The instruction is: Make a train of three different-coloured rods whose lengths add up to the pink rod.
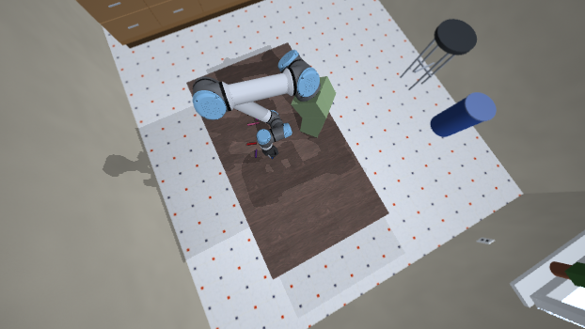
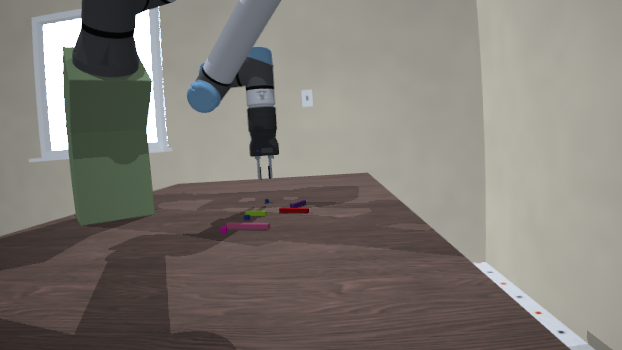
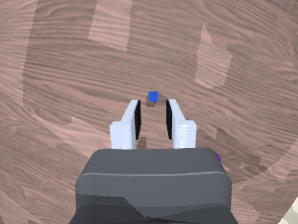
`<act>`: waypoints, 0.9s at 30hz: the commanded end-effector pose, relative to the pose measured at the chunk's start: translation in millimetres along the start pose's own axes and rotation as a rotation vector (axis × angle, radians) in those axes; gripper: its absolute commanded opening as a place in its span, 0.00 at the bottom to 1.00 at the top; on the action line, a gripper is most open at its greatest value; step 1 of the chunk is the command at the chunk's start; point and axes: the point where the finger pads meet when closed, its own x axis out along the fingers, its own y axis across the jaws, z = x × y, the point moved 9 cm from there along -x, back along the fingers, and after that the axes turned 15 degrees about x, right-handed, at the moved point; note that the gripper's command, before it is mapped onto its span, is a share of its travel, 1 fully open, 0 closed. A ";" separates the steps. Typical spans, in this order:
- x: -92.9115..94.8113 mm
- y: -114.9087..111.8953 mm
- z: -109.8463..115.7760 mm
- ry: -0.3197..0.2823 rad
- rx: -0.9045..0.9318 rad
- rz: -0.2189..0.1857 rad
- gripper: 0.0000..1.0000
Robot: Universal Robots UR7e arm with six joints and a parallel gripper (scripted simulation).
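- A green pedestal block [image 2: 110, 165] stands at the far left of the dark wooden worktop [image 2: 350, 280], and the arm's base sits on top of it.
- In the exterior view the magenta rod [image 2: 223, 230] lies furthest left of the rods, right at the left end of the pink rod [image 2: 248, 226]; whether the two touch I cannot tell.
- The pink rod lies flat, running left to right, nearest the camera of the group.
- Behind it, a small blue rod [image 2: 247, 217] sits just at the left end of the lime rod [image 2: 256, 213].
- A second blue rod [image 2: 267, 201] lies alone further back, apart from the others, roughly below the pincer.
- The pincer [image 2: 264, 172] hangs upright above the worktop, well clear of it, fingers pointing straight down.
- Its fingers are spread about halfway and nothing is between them.
- In the wrist view the pale fingers frame that lone blue rod [image 3: 153, 96], which lies on the wood just beyond the fingertips.
- The red rod [image 2: 294, 210] lies flat to the right of the lime rod, with a visible gap between them and roughly in line with it.
- The purple rod [image 2: 298, 203] lies just behind the red one, tilted at an angle to it.
- From above, the arm [image 1: 256, 89] hides most of the group; only slivers of pink [image 1: 253, 124], red [image 1: 252, 144] and purple [image 1: 256, 153] show beside the wrist.
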 end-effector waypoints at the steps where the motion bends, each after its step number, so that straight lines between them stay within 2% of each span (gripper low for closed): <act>1: 2.6 0.2 -0.2 0.000 0.000 0.001 0.54; 27: 37.3 -0.3 -1.2 0.000 0.000 0.001 0.54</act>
